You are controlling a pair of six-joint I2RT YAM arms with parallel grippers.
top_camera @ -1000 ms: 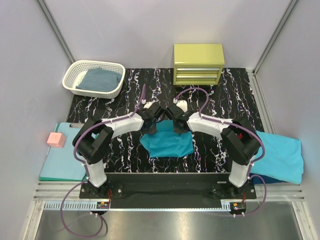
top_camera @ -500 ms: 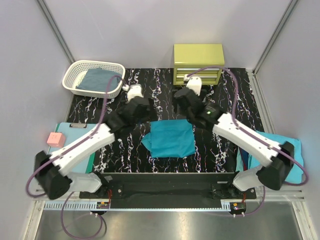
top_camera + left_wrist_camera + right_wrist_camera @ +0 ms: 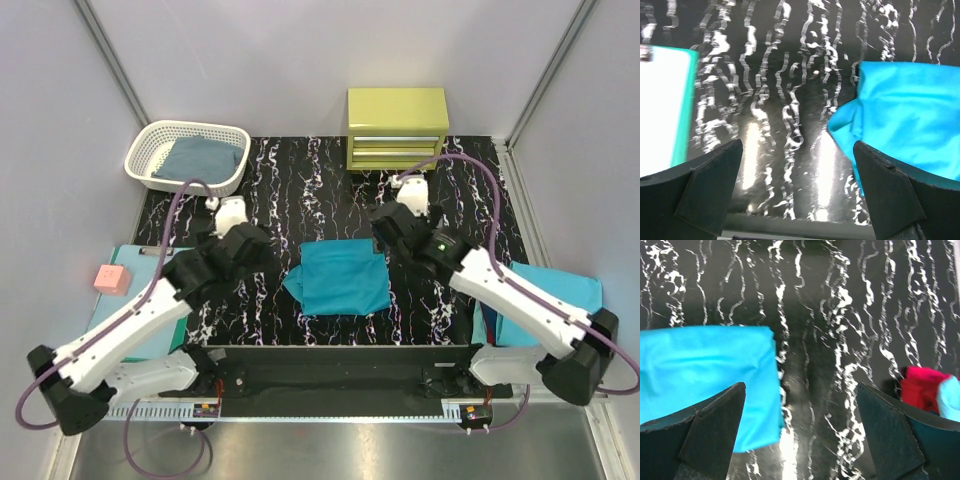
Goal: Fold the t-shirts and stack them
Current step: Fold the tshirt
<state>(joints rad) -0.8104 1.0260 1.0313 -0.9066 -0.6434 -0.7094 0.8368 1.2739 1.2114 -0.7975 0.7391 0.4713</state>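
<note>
Across mid-frame, black marbled surface (image 3: 300, 190). At its centre, flat and folded, teal t-shirt (image 3: 340, 278). At right edge, lighter turquoise t-shirt (image 3: 565, 300). Left of the teal one, left end effector (image 3: 797, 145), spread wide, gripping nothing. Right of it, right end effector (image 3: 801, 386), likewise wide apart, empty.

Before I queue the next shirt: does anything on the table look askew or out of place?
The folded teal t-shirt is not a clean rectangle: a flap of cloth bulges past its left edge toward the near side. The left gripper and right gripper hang open, off the cloth. Nothing else stands out.
</note>
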